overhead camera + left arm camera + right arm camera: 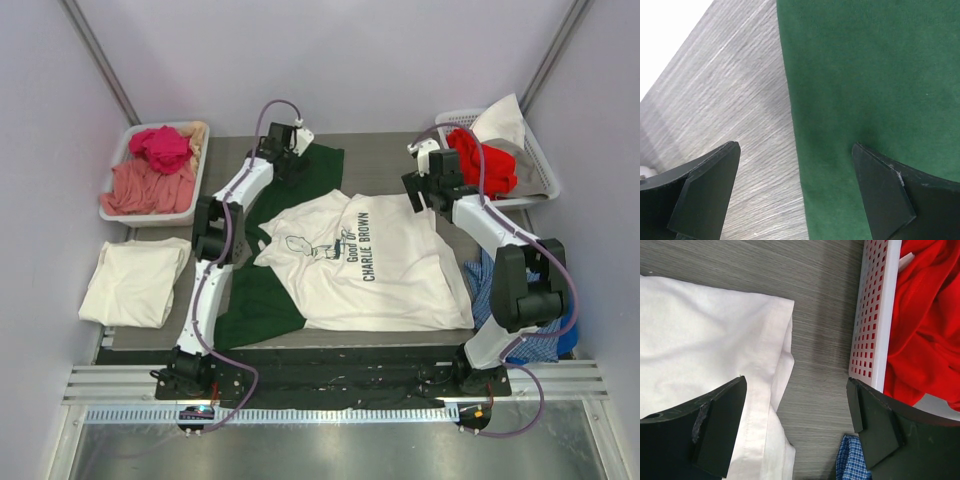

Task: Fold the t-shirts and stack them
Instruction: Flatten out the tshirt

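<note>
Left gripper (795, 172) jaws wide, empty, straddling edge of dark green tee (875, 75): one finger over bare grey table (730, 90), other over green cloth. Right gripper (796, 405) also wide, empty, above gap between corner of white printed tee (705, 335) and white basket (872, 315) holding red garment (925, 325); blue checked cloth (852, 465) just near of it. White printed tee lies spread flat mid-table, overlapping green tee, which shows far and near-left. Cream tee (135, 282) folded at left; pink garments (150, 180) in far-left tray (112, 195).
</note>
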Robot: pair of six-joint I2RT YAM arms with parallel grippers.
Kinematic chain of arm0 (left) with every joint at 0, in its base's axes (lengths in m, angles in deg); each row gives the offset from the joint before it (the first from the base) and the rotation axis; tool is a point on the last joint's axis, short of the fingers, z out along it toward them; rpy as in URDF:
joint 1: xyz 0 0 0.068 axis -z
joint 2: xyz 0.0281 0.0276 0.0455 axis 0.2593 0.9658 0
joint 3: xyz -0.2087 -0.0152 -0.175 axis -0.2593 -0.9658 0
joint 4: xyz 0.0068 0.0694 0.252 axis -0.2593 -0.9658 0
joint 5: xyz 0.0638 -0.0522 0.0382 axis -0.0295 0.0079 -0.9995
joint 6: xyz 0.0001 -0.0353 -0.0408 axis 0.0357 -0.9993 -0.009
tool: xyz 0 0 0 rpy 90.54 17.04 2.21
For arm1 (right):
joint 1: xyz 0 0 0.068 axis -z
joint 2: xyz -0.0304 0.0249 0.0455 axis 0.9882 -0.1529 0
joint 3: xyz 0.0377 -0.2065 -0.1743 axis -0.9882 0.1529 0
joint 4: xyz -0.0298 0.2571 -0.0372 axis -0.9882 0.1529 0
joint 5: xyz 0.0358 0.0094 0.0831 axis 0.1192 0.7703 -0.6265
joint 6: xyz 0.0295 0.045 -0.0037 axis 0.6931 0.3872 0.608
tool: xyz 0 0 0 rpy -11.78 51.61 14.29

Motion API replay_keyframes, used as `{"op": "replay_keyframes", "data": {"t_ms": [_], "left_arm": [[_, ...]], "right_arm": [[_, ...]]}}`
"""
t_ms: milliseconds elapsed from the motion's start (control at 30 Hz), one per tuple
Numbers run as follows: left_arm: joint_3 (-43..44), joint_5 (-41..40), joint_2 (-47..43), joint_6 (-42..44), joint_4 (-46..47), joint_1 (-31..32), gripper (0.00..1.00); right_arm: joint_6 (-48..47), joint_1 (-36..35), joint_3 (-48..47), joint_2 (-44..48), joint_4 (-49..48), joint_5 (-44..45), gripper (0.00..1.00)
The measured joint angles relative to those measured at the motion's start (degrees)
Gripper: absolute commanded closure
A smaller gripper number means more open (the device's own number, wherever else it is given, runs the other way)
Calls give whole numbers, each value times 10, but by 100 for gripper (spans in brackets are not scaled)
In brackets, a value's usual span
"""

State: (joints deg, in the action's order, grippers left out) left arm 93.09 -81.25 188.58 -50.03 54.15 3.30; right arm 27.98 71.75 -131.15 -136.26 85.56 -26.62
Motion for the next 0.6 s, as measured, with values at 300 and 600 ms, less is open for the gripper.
{"op": "replay_keyframes", "data": {"t_ms": [300,600], "left_arm": [[12,-57,11,48,6,7,0],[62,-116,48,78,17,-3,0]], "right_arm": [[2,-1,24,11,4,-5,11],[2,-1,29,18,5,-4,11]]}}
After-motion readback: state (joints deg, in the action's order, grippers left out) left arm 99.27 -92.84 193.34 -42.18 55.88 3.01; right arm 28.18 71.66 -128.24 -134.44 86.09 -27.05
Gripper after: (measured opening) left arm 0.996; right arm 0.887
